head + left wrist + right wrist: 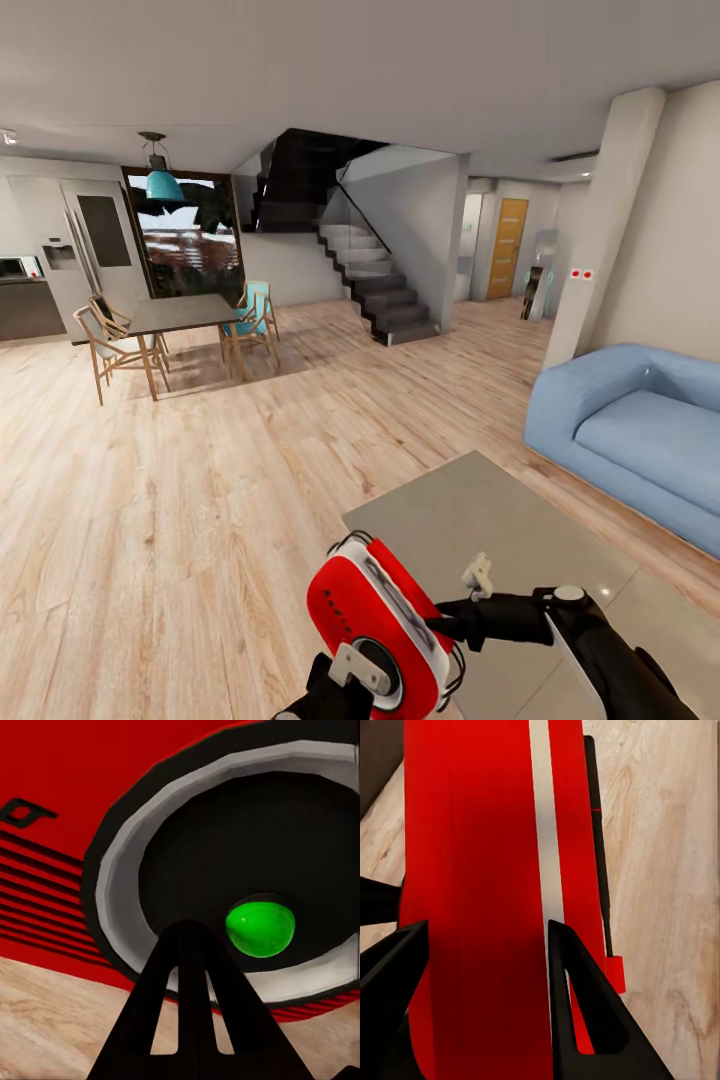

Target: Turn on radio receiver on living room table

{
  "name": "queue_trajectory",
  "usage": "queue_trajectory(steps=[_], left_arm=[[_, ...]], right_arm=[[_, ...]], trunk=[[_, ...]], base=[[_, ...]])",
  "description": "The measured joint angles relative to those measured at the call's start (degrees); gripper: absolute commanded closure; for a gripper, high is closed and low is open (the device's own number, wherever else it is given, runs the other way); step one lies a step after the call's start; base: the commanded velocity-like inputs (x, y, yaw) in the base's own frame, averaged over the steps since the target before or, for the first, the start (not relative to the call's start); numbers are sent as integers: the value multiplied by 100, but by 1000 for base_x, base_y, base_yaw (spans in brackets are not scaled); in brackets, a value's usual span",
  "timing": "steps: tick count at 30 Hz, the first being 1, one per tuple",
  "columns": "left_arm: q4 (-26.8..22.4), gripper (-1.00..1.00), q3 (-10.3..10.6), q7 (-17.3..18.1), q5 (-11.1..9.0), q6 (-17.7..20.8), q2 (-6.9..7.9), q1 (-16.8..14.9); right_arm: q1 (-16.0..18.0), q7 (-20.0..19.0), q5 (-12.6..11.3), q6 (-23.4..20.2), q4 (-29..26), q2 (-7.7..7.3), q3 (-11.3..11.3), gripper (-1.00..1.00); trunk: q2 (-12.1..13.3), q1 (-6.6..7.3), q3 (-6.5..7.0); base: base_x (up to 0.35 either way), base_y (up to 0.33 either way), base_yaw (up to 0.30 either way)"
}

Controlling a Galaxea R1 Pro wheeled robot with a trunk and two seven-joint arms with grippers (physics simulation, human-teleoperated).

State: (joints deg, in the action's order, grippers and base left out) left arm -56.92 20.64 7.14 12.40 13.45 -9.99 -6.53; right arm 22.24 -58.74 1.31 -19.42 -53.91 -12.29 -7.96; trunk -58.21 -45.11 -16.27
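One red radio receiver (375, 625) with white trim is held in the air above the near corner of the low grey table (500, 510), tilted, its round dial facing down toward the robot. The right gripper (484, 945) is clamped across the radio's body, one black finger on each side of the red casing and its white stripe. The left gripper (355, 668) is pressed up at the dial; whether its fingers are apart or together cannot be told. In the left wrist view a green button (260, 927) sits inside the dark dial face, just beyond a black fingertip (191, 945). The green button looks to be switched on already; the next move probably calls for drawing the left gripper back from the radio while the right gripper holds firm. Beyond lie one blue sofa (640, 435), one dark dining table (180, 315) with several wooden chairs, and one staircase (375, 280).
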Motion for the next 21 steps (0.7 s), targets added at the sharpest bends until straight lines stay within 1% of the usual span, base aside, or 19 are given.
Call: queue_trajectory(steps=[2,7,10,11,14,16,17,19,21], left_arm=[[32,100,3,-1,6,-1,0,-19],[50,100,4,-6,17,-30,1,-28],[50,100,7,-23,6,-37,0,-29],[49,100,3,-28,7,-36,0,-30],[49,100,-22,-41,8,-38,0,-30],[49,100,-40,-44,11,-41,0,-31],[49,100,-44,-44,10,-42,0,-31],[49,100,-53,-49,6,-43,0,-32],[58,100,-62,-52,-3,-45,0,-32]], right_arm=[[0,51,1,-1,-1,31,-1,100],[2,79,-6,-1,-5,45,3,100],[-1,62,67,-18,-8,48,7,100],[-1,233,154,-11,-6,44,18,100],[1,1148,427,38,0,30,67,100],[3,1721,521,64,-1,25,82,100],[3,1927,541,68,-1,24,87,100],[0,2177,538,51,-1,24,85,100],[-1,2285,533,41,-1,25,83,100]], trunk=[[0,0,0],[0,0,0],[0,0,0],[0,0,0],[0,0,0],[0,0,0],[0,0,0],[0,0,0],[0,0,0]], base=[[0,0,0],[0,0,0],[0,0,0],[0,0,0],[0,0,0],[0,0,0],[0,0,0],[0,0,0],[0,0,0]])
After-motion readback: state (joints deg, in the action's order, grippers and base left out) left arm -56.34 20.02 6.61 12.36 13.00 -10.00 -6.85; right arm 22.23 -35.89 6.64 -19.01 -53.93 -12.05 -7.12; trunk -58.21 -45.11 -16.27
